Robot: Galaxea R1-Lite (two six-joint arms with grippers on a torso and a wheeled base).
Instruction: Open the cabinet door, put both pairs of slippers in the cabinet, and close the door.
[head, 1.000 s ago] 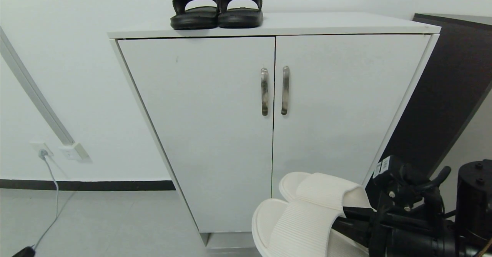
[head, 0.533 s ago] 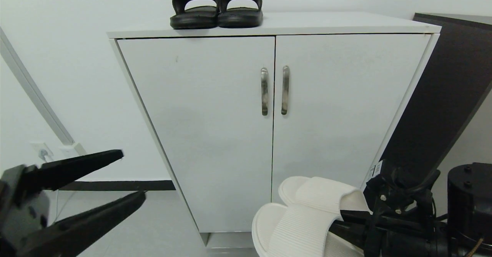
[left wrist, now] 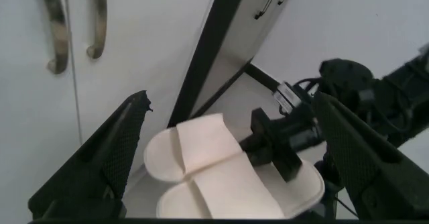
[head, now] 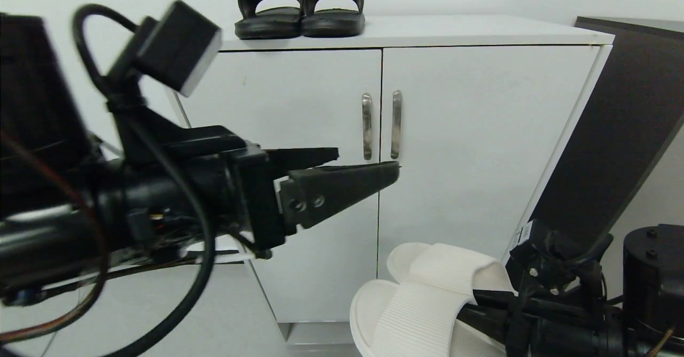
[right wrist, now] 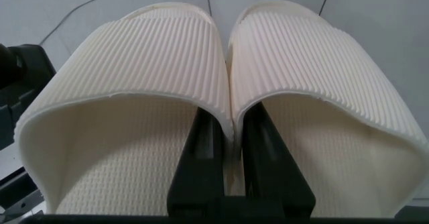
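Note:
The white cabinet (head: 470,132) stands with both doors closed, its two metal handles (head: 380,125) side by side at the centre seam. A pair of black slippers (head: 300,8) sits on its top, toward the left. My left gripper (head: 367,162) hangs open in front of the left door, fingertips just below the handles; the handles (left wrist: 74,26) lie beyond its spread fingers (left wrist: 114,157). Low on the right, my right gripper (head: 481,298) is shut on the white slippers (head: 422,298), pinching the two ribbed straps (right wrist: 228,70) together from inside.
A dark panel (head: 614,132) leans beside the cabinet's right side. A white wall runs to the left, with grey floor (head: 160,314) below it. The cabinet has a small plinth (head: 315,333) at its base.
My left arm has swung up from the lower left to in front of the cabinet, fingers now pointing at the handles. The right gripper with the white slippers has barely moved.

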